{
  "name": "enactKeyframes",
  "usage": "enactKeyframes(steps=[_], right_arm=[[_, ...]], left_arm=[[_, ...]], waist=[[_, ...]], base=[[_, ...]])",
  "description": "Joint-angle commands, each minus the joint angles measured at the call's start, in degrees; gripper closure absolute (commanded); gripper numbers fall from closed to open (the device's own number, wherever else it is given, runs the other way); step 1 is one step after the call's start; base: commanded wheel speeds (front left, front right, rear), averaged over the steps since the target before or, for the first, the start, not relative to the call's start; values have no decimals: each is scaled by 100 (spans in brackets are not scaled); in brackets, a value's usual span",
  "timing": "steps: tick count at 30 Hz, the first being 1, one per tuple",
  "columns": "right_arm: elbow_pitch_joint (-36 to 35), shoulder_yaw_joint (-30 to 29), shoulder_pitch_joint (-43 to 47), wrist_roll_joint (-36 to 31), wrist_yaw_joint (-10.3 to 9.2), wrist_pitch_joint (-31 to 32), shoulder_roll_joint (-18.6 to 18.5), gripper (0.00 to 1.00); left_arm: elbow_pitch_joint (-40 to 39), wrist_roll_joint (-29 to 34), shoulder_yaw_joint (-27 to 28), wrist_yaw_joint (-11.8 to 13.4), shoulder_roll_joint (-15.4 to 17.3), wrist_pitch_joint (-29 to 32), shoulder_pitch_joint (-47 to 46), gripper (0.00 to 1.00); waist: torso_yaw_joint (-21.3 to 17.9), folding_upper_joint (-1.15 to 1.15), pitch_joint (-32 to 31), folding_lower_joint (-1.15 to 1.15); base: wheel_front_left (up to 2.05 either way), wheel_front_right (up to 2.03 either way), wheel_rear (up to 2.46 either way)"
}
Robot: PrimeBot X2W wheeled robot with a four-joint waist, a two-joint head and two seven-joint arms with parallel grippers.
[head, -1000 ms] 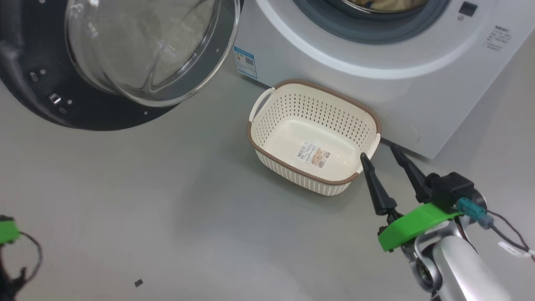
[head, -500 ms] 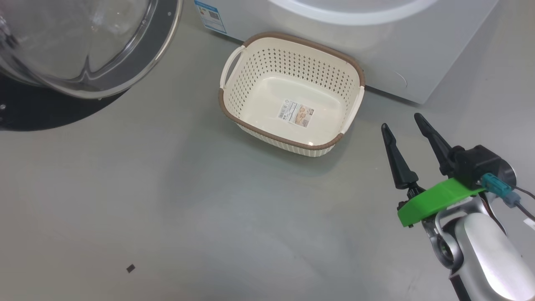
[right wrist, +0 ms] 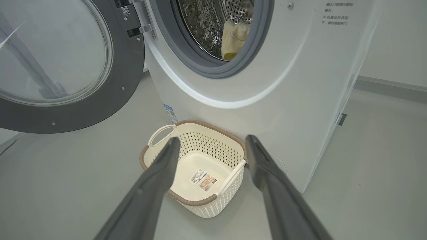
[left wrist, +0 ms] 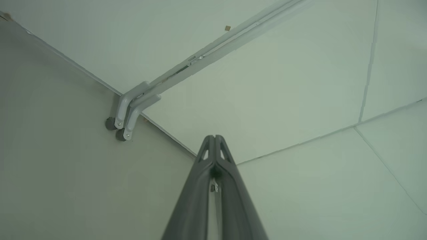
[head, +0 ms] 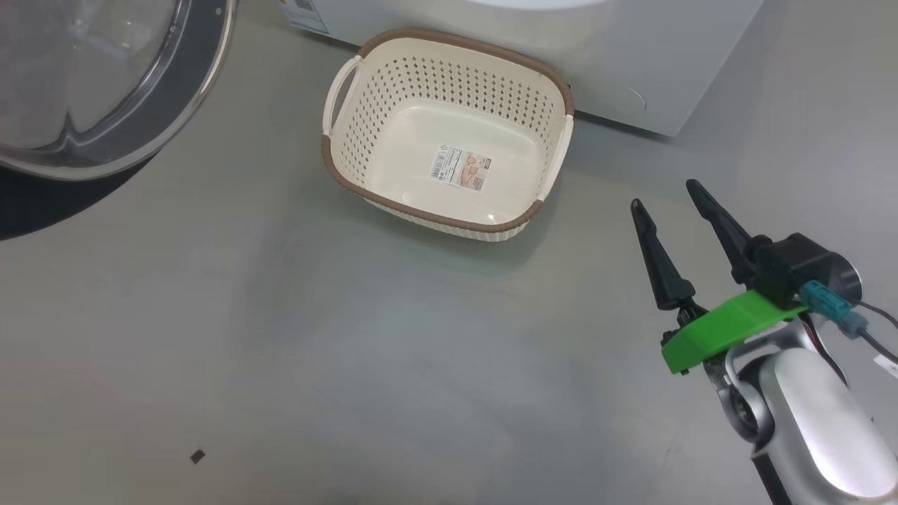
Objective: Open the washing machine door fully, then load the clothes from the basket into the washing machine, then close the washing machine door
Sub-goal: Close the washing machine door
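Likely, the washing machine door [right wrist: 56,66] — hanging wide open left of the washing machine [right wrist: 267,83] — is to be treated as stiff, heavy and glossy-slick, best pushed at its black ring away from the hinge, the right tool [head: 663,193] being spread empty, the left tool [left wrist: 213,136] clenched empty.

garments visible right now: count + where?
1: a pale yellow garment inside the drum, seen from the right wrist. The basket holds none. More may lie hidden deeper in the drum.
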Motion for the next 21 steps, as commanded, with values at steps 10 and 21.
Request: enactKeyframes(steps=[10, 21], right_arm=[[-140, 144, -162, -55, 20, -72, 4, 0], [-170, 199, -232, -96, 20, -73, 4, 0]], left_arm=[[984, -429, 72, 50, 711, 1289, -606, 100], [1419, -376, -184, 53, 612, 1831, -986, 100]], waist=[[-195, 0, 90, 0], [-328, 0, 103, 0]], base=[[0, 0, 0], [0, 0, 0]])
